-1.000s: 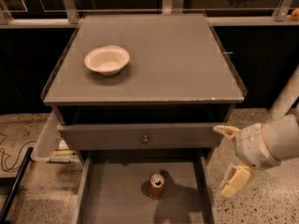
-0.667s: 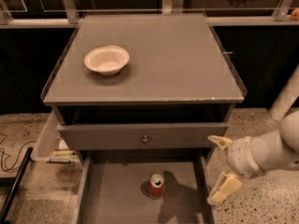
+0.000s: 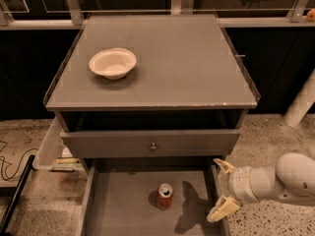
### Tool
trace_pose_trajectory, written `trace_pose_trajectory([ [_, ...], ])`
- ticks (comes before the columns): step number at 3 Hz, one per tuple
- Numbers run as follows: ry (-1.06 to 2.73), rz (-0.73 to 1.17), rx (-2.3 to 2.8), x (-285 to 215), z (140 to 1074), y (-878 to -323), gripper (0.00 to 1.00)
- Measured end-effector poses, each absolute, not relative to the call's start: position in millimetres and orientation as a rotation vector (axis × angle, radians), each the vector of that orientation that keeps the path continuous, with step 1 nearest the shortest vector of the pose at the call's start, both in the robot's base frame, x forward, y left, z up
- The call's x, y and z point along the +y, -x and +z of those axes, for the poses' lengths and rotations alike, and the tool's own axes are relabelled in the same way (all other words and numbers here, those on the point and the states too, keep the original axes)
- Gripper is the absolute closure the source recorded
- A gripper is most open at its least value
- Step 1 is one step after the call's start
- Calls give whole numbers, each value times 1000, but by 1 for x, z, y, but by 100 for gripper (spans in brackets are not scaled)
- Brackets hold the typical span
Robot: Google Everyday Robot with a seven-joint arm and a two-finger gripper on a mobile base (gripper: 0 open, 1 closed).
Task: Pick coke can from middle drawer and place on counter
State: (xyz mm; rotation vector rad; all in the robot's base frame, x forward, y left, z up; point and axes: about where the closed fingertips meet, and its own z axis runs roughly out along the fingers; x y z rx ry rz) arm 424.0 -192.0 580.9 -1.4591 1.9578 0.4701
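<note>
Counter is sitting broad and flat on top, mostly bare grey, with a bowl resting on its left-rear part. Under it the knob drawer is sitting closed, and below that the middle drawer is standing pulled out, floor showing. Arm is reaching in low from the right, beside the drawer. Gripper is hanging at the drawer's right wall, fingers spread wide and gripping nothing, opening toward the drawer's inside. Can is standing upright on the drawer floor, about centre, left of the gripper and apart from it, touching no wall, silver top and tab facing up. On handling, my read is that the can is stiff but thin-walled, so a hard squeeze is likely denting it. The painted side is probably smooth and a bit slippery. Whether it is full or empty, so heavy or light, I cannot tell. Being tall and narrow, it is likely tipping and rolling if one finger is bumping it first. The best hold is looking like mid-height on the red side, fingers on opposite sides, below the top rim.
</note>
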Motion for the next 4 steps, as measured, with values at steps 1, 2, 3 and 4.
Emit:
trace_pose_trajectory([
  [1,1391,485,2029,-189,534,-423,0],
  [2,1395,490,2027,-187,531,-422,0],
  [3,1408,543,2010,-171,499,-427,0],
  [4,1420,601,1937,-149,470,-436,0],
])
